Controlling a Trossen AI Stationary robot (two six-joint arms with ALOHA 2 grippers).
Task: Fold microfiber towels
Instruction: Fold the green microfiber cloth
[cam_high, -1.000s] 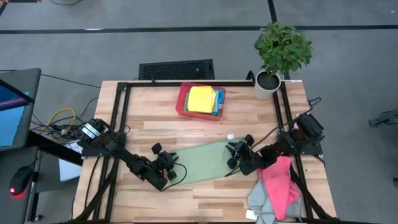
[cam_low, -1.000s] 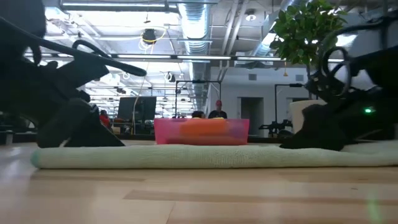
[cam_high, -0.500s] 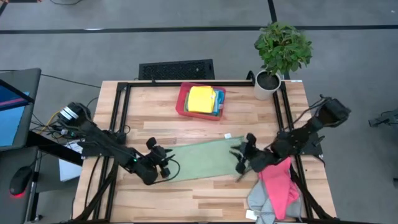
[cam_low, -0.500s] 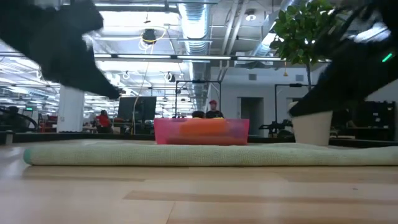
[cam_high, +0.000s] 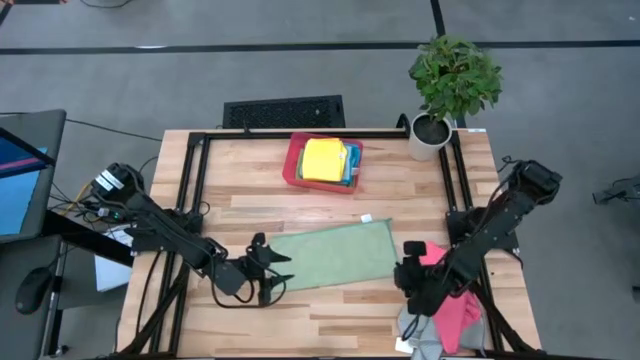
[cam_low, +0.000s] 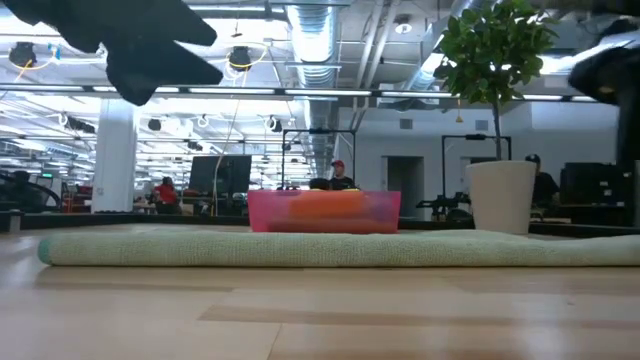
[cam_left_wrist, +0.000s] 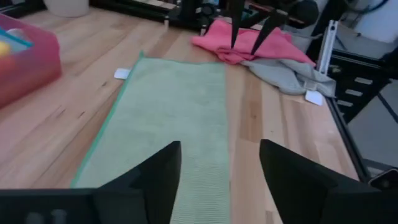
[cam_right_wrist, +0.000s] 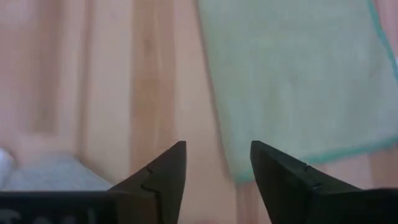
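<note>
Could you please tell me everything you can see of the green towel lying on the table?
The green towel is a pale green, soft, fuzzy-looking cloth with a darker green stitched edge. It lies flat on the wooden table as a long folded strip, slightly skewed to the table's edges, in front of the red tray. Nothing grips it: the left tool hangs open by one end, the right tool open off the other. A small white tag lies by one corner.
</note>
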